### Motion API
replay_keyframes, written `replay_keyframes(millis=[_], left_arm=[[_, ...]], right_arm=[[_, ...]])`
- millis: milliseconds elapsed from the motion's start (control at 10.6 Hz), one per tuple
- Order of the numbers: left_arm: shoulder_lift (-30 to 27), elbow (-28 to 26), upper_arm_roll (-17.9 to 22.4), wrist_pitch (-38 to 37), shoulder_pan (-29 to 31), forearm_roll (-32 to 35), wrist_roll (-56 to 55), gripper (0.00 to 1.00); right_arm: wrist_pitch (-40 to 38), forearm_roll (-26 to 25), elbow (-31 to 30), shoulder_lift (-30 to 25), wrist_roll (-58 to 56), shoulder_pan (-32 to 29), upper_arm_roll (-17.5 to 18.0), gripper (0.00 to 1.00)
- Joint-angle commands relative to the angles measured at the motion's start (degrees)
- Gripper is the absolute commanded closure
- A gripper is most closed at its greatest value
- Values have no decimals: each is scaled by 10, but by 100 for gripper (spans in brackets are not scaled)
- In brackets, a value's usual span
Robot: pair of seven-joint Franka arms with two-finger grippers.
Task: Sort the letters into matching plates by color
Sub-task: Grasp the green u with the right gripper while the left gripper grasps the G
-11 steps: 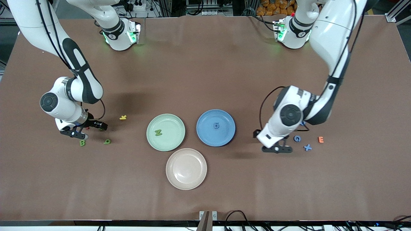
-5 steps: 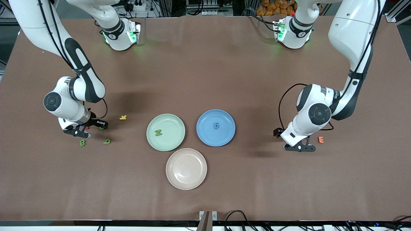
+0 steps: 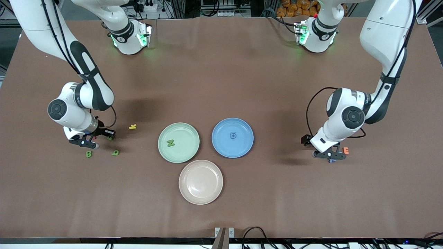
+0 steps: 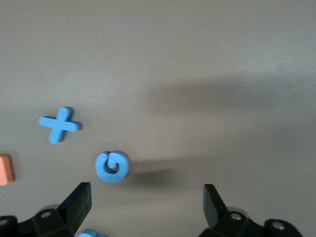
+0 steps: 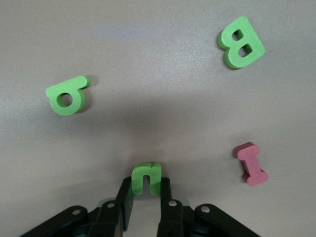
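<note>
Table (image 3: pixel 221 76): wide, covered in brown cloth, carrying all that follows.

Plates, three, round, shallow, matte, grouped at mid-table. Pale mint green plate (image 3: pixel 178 142) holds one green letter Z (image 3: pixel 170 143). Medium blue plate (image 3: pixel 232 137) holds one blue figure (image 3: pixel 233 135). Beige-pink plate (image 3: pixel 200 182), nearest the front camera, holds nothing.

Right gripper (image 5: pixel 146 197): low at the right arm's end of the table, fingers clamped on a small chunky green foam letter (image 5: pixel 146 177). Loose close by: green letter B (image 5: pixel 241 42), green round-bowled letter (image 5: pixel 67 95), dark pink letter I (image 5: pixel 252 163), yellow letter (image 3: pixel 132 126).

Left gripper (image 4: pixel 146 210): low over the blue letters at the left arm's end, fingers wide apart, holding nothing. Blue letter G (image 4: pixel 112 166) lies just ahead of the fingers, blue cross-shaped letter (image 4: pixel 59 124) near it, orange letter E (image 3: pixel 345 150) beside.

Step in hand, by my reading: first grasp made on green; next comes a lift and a carry to the mint plate. The left must settle astride the G before closing.

Change over the last second: right fingers closed in; left arm swung outward from the plates to the blue letters.
</note>
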Motion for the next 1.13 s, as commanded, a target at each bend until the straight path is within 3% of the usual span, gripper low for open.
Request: replay_keyframes(millis=[0, 282, 564, 1034], left_arm=[[-9, -20, -7, 28, 29, 14, 15, 0], [2, -40, -6, 75, 43, 15, 21, 0], [16, -38, -5, 83, 45, 15, 21, 0], [45, -17, -2, 83, 44, 14, 29, 0]], right_arm=[[4, -7, -9, -9, -6, 4, 1, 77], [-10, -26, 16, -16, -67, 5, 6, 80], [-89, -26, 76, -19, -97, 21, 8, 80], [-96, -22, 109, -18, -95, 74, 11, 80]])
